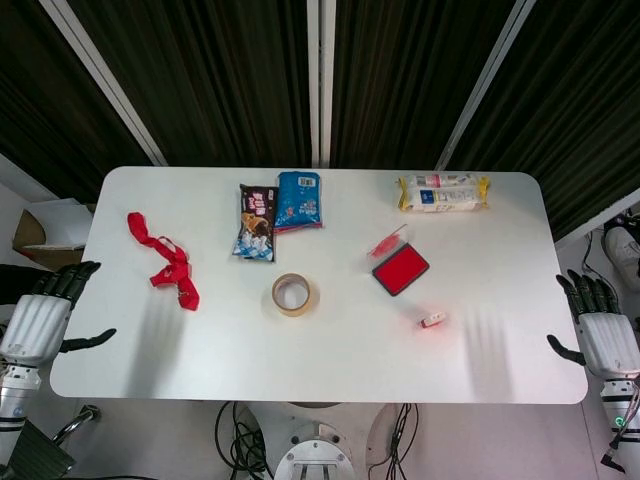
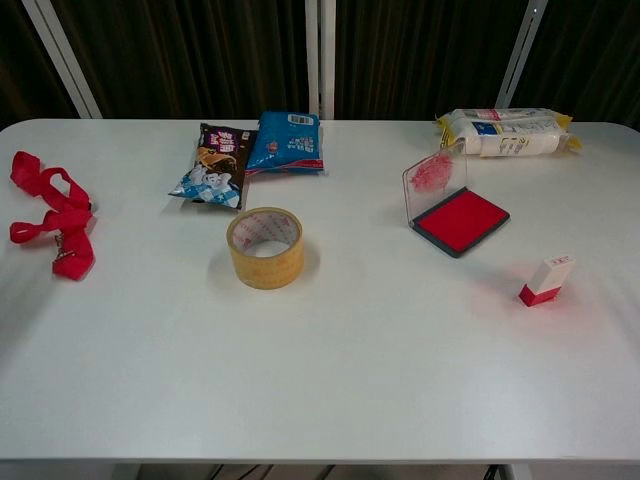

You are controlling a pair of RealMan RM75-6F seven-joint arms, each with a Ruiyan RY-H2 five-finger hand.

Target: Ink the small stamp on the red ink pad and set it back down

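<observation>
The small stamp [image 1: 432, 320] [image 2: 547, 281], white with a red base, lies on the table right of centre. The red ink pad [image 1: 400, 268] [image 2: 461, 220] sits just behind it with its clear lid [image 2: 433, 180] raised. My left hand [image 1: 40, 318] hangs off the table's left edge with its fingers spread and nothing in it. Off the right edge, my right hand [image 1: 603, 330] is likewise open and empty, a short way right of the stamp. Neither hand shows in the chest view.
A roll of tape [image 1: 292, 294] [image 2: 265, 247] stands mid-table. Two snack packets [image 1: 277, 213] [image 2: 250, 155] lie behind it, a red ribbon [image 1: 165, 260] [image 2: 52, 222] at the left, and a yellow-edged tissue pack [image 1: 442, 192] [image 2: 505, 131] at the back right.
</observation>
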